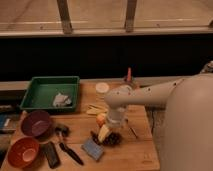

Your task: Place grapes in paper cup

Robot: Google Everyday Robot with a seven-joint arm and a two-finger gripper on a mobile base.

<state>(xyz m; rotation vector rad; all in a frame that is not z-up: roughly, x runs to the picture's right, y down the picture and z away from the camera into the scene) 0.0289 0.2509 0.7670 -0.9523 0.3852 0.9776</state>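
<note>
The hand (106, 134) hangs low over the near part of the table (135, 150), at the end of the pale arm that reaches in from the right. It is right at the grapes (113, 140), which lie on the table just below it. I cannot make out whether it touches them, and I cannot tell whether the hand is open or closed. The apple (101, 119) sits just left of the hand, close against it. The paper cup (102, 88) stands upright further back from the hand, well apart from the grapes, near the table's far edge. A blue sponge (92, 148) lies just left of the hand and a bit nearer. Further left are a black-handled brush (67, 148), a purple bowl (35, 123) and an orange bowl (22, 152). Far to the left and behind, a green tray (50, 85) holds something white and crumpled (61, 100).
</note>
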